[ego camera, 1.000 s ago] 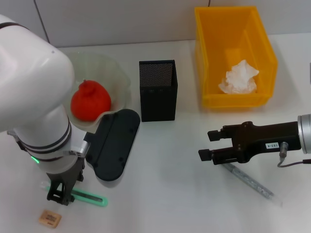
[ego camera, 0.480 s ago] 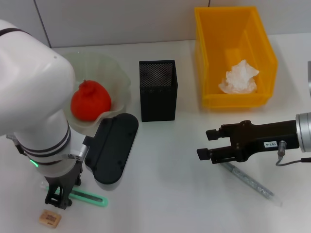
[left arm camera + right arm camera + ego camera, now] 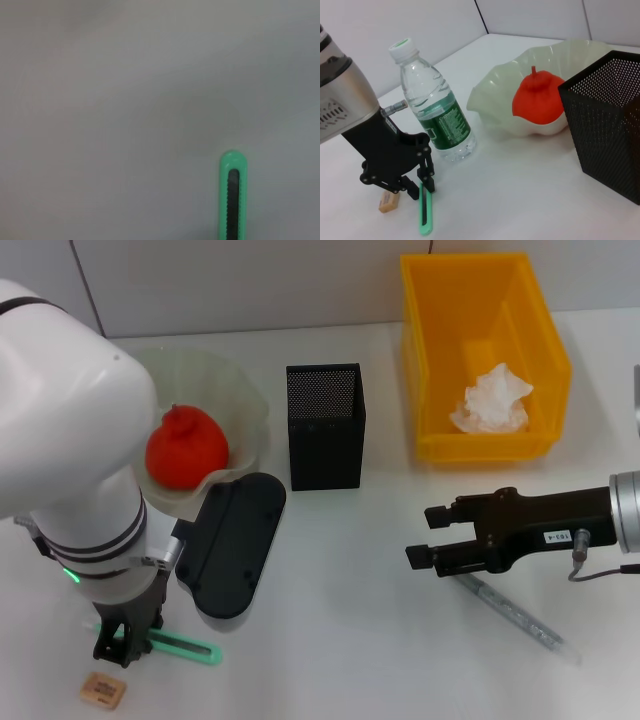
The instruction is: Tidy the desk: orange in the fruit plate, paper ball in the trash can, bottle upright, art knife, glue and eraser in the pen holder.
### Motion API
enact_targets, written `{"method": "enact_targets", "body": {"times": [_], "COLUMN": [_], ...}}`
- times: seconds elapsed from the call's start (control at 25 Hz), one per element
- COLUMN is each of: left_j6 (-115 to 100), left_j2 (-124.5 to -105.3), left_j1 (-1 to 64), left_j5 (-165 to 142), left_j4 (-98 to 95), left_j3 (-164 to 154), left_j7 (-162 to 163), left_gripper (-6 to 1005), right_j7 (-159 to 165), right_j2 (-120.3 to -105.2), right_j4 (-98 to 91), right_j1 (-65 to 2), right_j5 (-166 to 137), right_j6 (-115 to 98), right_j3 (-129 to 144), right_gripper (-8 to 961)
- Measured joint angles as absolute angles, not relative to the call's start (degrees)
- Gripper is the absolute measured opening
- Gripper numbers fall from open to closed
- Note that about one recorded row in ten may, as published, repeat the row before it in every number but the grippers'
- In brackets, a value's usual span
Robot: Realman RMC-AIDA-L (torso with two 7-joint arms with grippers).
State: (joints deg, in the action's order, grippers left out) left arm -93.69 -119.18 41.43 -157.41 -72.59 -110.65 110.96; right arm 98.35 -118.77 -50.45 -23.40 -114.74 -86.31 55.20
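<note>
I read left hand (image 3: 117, 640) low at 7 o'clock on worktop (image 3: 340, 640), fingers astride art knife (image 3: 170, 643), parted, grip not confirmed. Eraser (image 3: 103, 690) just beside it. Right hand (image 3: 425, 538) at 4 o'clock, fingers parted, holding nothing, above glue (image 3: 520, 618). Orange (image 3: 186, 447) in fruit plate (image 3: 245, 405). Paper ball (image 3: 492, 400) in trash can (image 3: 430, 360). Bottle (image 3: 436, 116) upright. Pen holder (image 3: 325, 426) at 12 o'clock.

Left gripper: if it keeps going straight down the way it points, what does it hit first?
Most likely the green art knife: the left gripper points down over its near end, fingers either side. Contact can't be confirmed; the eraser lies beside it.
</note>
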Motion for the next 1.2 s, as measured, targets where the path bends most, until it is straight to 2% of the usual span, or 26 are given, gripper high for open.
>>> {"method": "enact_targets", "body": {"times": [1.2], "left_j6": [-94.1], "left_j2": [-119.18], "left_j1": [41.5], "left_j5": [-155.9], "left_j4": [-74.1], "left_j3": [-110.6], "left_j7": [111.6], "left_gripper": [183], "right_j7": [98.3], "right_j2": [-118.55], "right_j4": [-50.4], "right_j1": [-23.4], "right_j5": [-114.7], "right_j6": [-86.3], "right_j3": [54.4], "right_gripper": [757]}}
